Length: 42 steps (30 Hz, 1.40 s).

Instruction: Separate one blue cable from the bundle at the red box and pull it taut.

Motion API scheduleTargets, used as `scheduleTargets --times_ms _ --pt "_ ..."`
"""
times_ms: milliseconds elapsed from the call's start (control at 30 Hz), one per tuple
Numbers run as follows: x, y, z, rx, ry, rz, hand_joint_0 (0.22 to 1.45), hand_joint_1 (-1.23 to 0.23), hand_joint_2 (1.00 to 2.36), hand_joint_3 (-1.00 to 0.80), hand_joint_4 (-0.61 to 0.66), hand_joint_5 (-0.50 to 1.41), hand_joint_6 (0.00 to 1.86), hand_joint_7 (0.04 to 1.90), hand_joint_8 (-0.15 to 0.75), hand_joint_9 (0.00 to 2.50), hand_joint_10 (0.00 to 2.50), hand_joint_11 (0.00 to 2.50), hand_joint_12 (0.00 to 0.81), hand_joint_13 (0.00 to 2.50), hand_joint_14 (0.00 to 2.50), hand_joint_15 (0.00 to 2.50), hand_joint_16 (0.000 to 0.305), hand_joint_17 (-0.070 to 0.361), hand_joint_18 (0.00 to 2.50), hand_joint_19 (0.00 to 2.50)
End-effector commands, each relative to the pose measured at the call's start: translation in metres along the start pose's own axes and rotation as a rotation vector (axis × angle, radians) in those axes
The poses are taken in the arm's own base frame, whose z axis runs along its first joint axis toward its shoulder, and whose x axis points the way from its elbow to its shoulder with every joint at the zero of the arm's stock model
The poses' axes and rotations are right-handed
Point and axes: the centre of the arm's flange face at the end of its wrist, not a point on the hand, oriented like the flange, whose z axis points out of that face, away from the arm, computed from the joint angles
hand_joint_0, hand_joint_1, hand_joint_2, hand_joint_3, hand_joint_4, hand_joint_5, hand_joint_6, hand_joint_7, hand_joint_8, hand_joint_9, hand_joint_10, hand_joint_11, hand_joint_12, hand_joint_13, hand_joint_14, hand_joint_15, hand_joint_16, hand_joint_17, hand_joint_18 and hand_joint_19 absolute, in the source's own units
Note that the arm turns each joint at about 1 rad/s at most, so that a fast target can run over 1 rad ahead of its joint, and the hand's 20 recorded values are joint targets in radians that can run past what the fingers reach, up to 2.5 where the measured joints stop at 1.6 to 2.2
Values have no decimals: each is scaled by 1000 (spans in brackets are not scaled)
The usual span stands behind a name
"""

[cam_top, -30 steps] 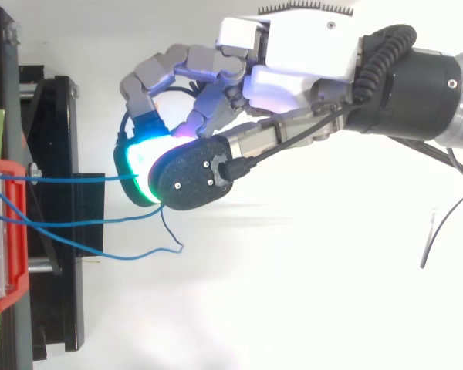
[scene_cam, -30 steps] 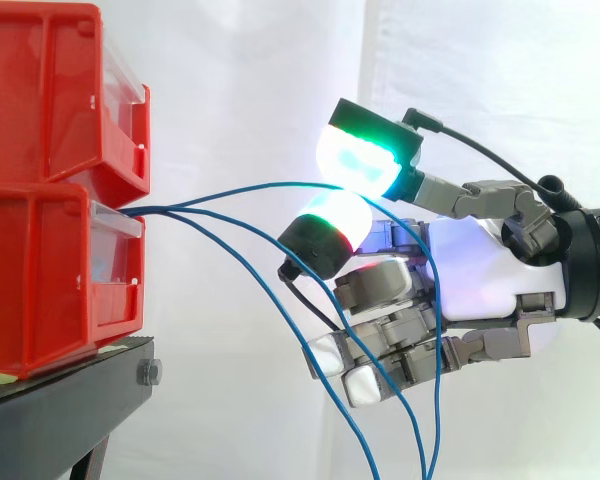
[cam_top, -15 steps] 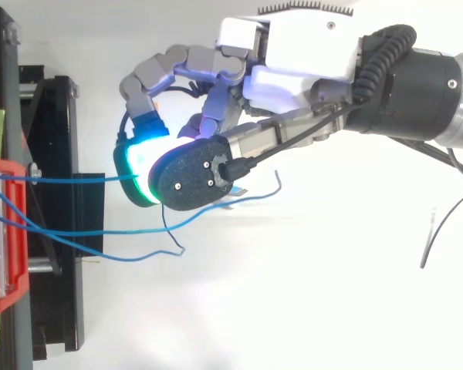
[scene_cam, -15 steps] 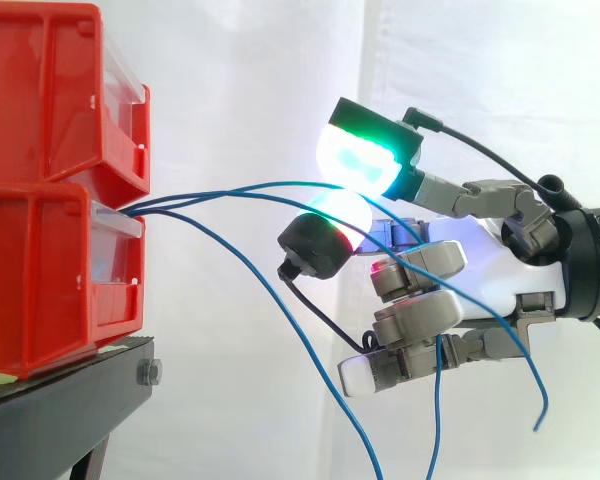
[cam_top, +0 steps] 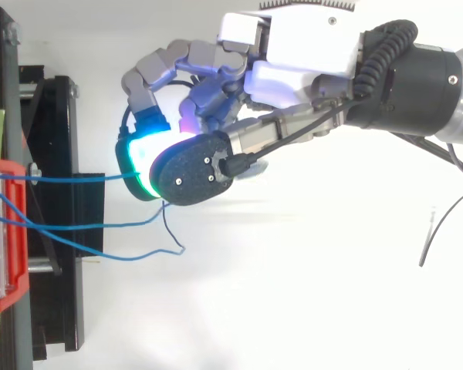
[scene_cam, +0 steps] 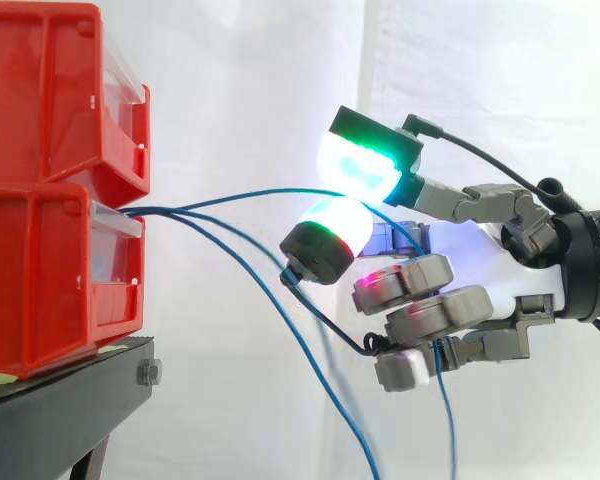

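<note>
One blue cable (scene_cam: pixel 250 193) leaves the front of the lower of two stacked red bins (scene_cam: pixel 50 270) at its top edge and runs right in a shallow rise to the hand (cam_top: pixel 301 73), where it passes between two glowing fingertips (scene_cam: pixel 365 165) held together above the rest of the fingers. From above, this cable lies in a nearly straight line from the bin to those pads, apart from the others. Two other blue cables (scene_cam: pixel 280 310) start at the same spot on the bin and droop down and to the right, passing below the lower pad and just beside the curled fingers; from above they sag loosely between the bin and the hand, one ending in a small kinked tip under the pads. The bins sit on a black stand (scene_cam: pixel 70 400) at the left, with a white curtain (scene_cam: pixel 240 80) behind everything. Nothing lies between the hand and the bins except the cables themselves. The hand is closed in a pinch: the upper green-lit pad and the lower pad press on the single blue cable, while the remaining fingers are folded in toward the palm, holding nothing that can be made out.
</note>
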Motion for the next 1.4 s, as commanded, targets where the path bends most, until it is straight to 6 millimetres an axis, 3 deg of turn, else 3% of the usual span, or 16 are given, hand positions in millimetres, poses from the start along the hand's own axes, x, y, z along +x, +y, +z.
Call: scheduleTargets --times_ms 0,33,67,133,200,400,533,667,1000,1367 --pt "1 0 0 0 0 -3 806 -873 1015 -193 -311 -154 934 1522 232 581 1459 1469 264 944 1446 1436 28 63 953 1256" --pt "0 1 0 -1 -2 -2 806 -872 1016 -192 -314 -154 934 1525 238 519 1761 1410 264 843 1953 1373 25 57 1000 1369" --pt "1 0 0 0 0 -3 806 -872 1015 -193 -310 -154 934 1522 242 454 2141 1341 266 792 2186 1371 24 54 1046 1463" --pt "1 0 0 -1 1 -2 807 -871 1015 -193 -309 -154 935 1518 240 426 2322 1364 270 733 2418 1398 23 52 1093 1599" --pt "1 0 0 0 1 -3 807 -870 1016 -192 -306 -154 936 1513 245 402 2453 1364 277 672 2500 1418 22 50 1137 1710" --pt "2 0 0 2 3 -18 808 -870 1015 -194 -311 -155 937 1505 252 380 2500 1393 295 626 2500 1495 24 53 1254 1947" --pt "2 -1 0 3 1 -37 809 -869 1016 -198 -312 -155 937 1501 256 335 2500 1462 303 604 2500 1595 27 60 1128 1581" --pt "2 -1 0 2 1 -41 809 -868 1016 -197 -313 -155 938 1498 260 305 2500 1514 314 596 2500 1652 28 62 1067 1411" --pt "3 -2 -2 18 4 -52 803 -865 1016 -177 -296 -153 937 1513 256 336 2500 1512 314 623 2500 1665 27 61 1067 1326" --pt "10 -22 -14 94 19 -73 795 -861 1016 -144 -274 -151 939 1520 261 366 2500 1528 323 644 2500 1657 28 64 1093 1312"
